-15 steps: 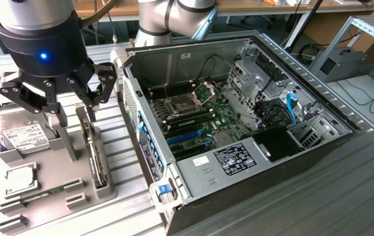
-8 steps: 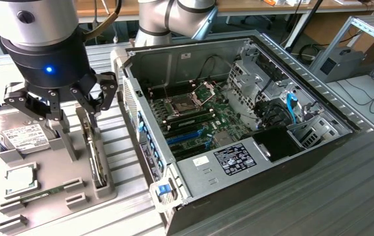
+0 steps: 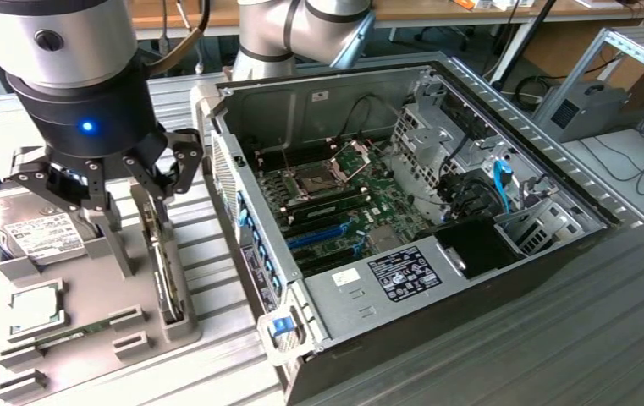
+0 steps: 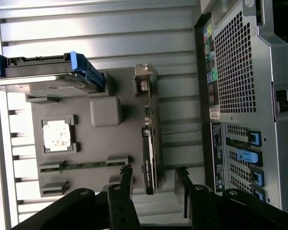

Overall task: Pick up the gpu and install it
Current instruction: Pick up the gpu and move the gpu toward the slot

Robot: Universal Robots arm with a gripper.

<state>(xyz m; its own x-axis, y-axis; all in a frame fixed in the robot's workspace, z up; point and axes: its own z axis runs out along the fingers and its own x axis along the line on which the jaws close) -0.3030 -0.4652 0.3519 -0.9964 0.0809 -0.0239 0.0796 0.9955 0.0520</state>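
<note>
The gpu (image 3: 166, 269) stands on its edge in a slot of the grey holder (image 3: 118, 254), a thin green card with a pale metal bracket at one end. In the wrist view the gpu (image 4: 149, 143) appears edge-on, its bracket (image 4: 144, 79) at the far end. My gripper (image 3: 139, 188) hangs open just above the card's near end. Its two black fingers (image 4: 126, 178) straddle the card's line with a gap on each side of the gripper (image 4: 154, 179). Nothing is held.
The holder also carries a silver hard drive (image 3: 28, 230), a CPU (image 3: 34, 306) and a slim RAM stick (image 3: 74, 331). The open computer case (image 3: 525, 254) lies at the exterior view's right, motherboard (image 3: 333, 211) exposed, its rear panel (image 4: 240, 96) close beside the holder.
</note>
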